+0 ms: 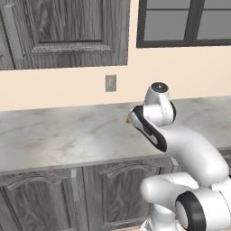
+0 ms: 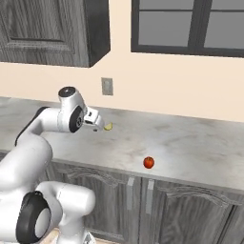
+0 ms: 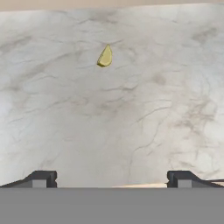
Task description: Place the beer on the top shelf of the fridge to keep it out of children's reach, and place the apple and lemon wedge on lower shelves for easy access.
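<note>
The lemon wedge, small and pale yellow, lies on the marble counter ahead of my gripper. The two dark fingertips stand wide apart with nothing between them, so the gripper is open. In the right base view the gripper hovers just left of the lemon wedge, a little above the counter. The red apple sits near the counter's front edge, well to the right of the hand. In the left base view a sliver of the lemon wedge peeks out from behind my arm.
The marble counter runs along a beige wall with a wall outlet. Dark wood upper cabinets hang at the left and a dark-framed window is at the right. Lower cabinet doors stand below the counter.
</note>
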Tool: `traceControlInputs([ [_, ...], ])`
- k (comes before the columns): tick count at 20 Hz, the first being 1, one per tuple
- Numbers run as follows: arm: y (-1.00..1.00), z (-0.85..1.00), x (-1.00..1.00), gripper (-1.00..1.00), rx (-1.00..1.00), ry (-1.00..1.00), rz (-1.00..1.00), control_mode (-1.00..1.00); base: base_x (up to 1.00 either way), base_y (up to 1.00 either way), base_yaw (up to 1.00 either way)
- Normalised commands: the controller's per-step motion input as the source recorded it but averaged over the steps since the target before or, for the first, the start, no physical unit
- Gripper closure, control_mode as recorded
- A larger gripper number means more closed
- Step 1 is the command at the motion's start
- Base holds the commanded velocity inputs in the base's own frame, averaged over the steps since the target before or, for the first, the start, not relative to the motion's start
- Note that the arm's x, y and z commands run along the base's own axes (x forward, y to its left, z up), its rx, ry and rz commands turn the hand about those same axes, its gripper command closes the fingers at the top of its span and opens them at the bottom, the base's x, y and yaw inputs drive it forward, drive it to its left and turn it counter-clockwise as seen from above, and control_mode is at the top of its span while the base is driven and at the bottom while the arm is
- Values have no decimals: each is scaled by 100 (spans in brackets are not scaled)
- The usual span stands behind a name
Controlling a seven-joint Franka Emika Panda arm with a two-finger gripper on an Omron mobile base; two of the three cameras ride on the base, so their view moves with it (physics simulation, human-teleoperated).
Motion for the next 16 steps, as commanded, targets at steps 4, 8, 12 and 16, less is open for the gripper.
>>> traceControlInputs([
  [4, 0, -16, 40, -100, 0, 1, 0, -100, 0, 0, 0],
  [8, -4, -20, 39, -100, 0, 2, 0, -100, 0, 0, 0],
  [12, -8, -25, 38, -100, 0, 4, 0, -100, 0, 0, 0],
  [16, -1, -25, 37, -100, 0, 4, 0, -100, 0, 0, 0],
])
